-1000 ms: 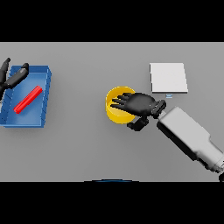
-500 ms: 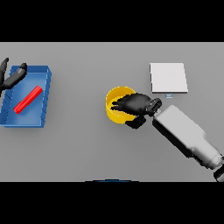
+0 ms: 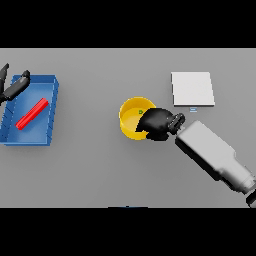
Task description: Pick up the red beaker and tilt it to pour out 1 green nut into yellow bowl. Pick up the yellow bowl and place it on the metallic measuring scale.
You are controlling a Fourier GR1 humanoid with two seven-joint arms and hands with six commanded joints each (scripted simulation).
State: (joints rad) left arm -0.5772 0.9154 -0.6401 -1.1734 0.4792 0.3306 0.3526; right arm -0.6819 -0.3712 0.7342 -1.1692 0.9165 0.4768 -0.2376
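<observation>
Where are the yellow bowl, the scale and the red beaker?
yellow bowl (image 3: pixel 129 116): head view, on its inner floor, left of the right hand.
metallic measuring scale (image 3: pixel 192 88): head view, middle of its plate.
red beaker (image 3: pixel 32 113): head view, mid-body, lying in the blue tray.

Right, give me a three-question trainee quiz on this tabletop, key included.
1. True or false: the yellow bowl already sits on the measuring scale.
2. Where does the red beaker lie? A) in the blue tray B) on the scale C) inside the bowl
3. Fill in: the right hand is curled over the bowl's ____ rim, on the scale's side.

Key: 1 false, the bowl stands on the table beside the scale. 2 A. 3 right. The left hand shows at the tray's far left corner.
</observation>
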